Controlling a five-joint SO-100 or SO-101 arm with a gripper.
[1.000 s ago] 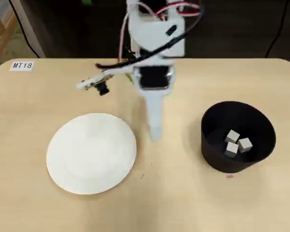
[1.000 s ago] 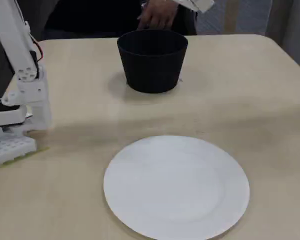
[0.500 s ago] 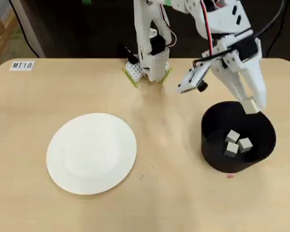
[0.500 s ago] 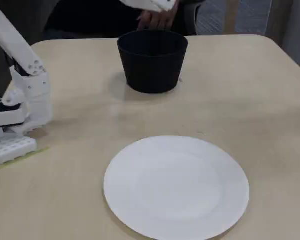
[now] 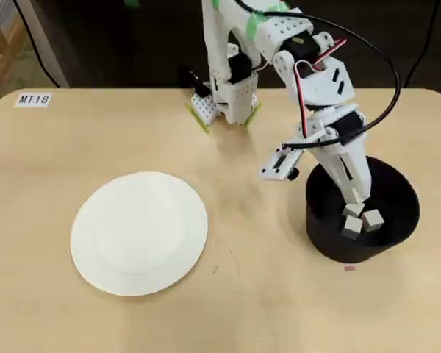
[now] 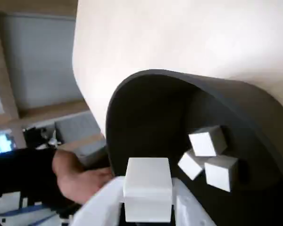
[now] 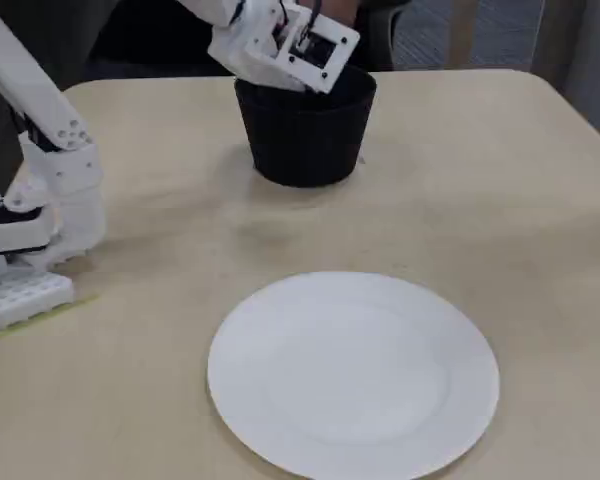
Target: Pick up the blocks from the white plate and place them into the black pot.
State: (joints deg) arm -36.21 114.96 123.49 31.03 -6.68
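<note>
My gripper [image 6: 148, 207] is opening around one off-white block [image 6: 147, 186] inside the mouth of the black pot [image 6: 146, 117]. Three more blocks [image 6: 207, 141] lie together on the pot's bottom. In the overhead view the gripper [image 5: 355, 200] reaches down into the pot [image 5: 327, 243] at the right, with pale blocks [image 5: 373, 218] just below its tips. The white plate [image 5: 140, 232] lies to the left, bare; it also shows in the fixed view [image 7: 352, 370]. In the fixed view the pot [image 7: 305, 140] hides the fingertips.
The arm's white base [image 5: 228, 95] is clamped at the table's far edge, at the left in the fixed view [image 7: 30, 240]. A label "MT18" [image 5: 34, 99] sits at the far left corner. A person's hand [image 6: 80, 181] shows beyond the table.
</note>
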